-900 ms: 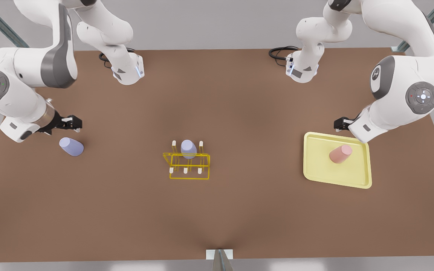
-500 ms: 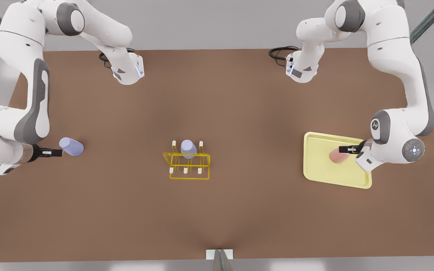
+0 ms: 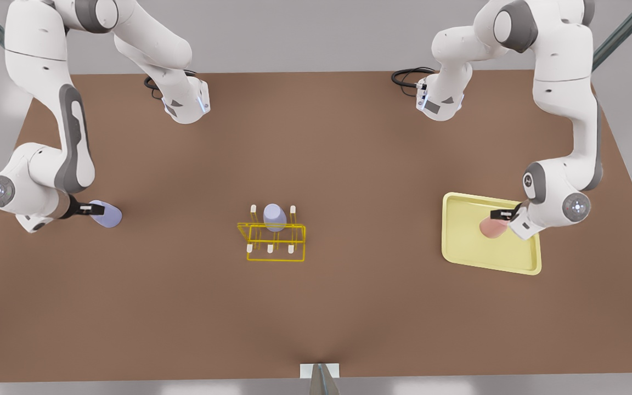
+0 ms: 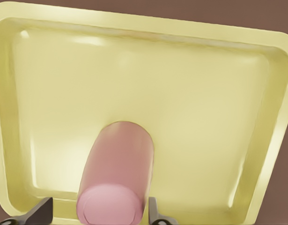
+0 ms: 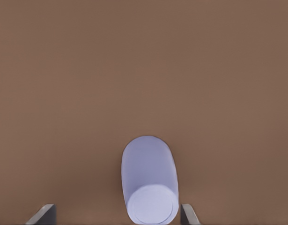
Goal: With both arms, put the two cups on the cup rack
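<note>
A salmon-pink cup (image 3: 490, 227) (image 4: 118, 180) stands upside down on the pale-yellow tray (image 3: 461, 252). My left gripper (image 3: 505, 214) (image 4: 98, 213) is open, its fingers either side of the cup's base end. On the bare table at the front view's left a lavender cup (image 3: 108, 215) (image 5: 150, 180) stands upside down. My right gripper (image 3: 94, 209) (image 5: 115, 214) stands open around that cup's base end, with gaps on both sides. The yellow wire cup rack (image 3: 272, 241) stands mid-table, with a second lavender cup (image 3: 275, 215) upside down on a rear peg.
The brown table (image 3: 349, 153) stretches wide around the rack. The tray's raised rim (image 4: 279, 140) surrounds the pink cup. Both arm bases (image 3: 184, 104) stand at the far edge, with a black cable (image 3: 406, 77) by each of them.
Both grippers have come down from behind their cups and moved in around them. The arms' elbows swung upward and back. No cup has moved.
</note>
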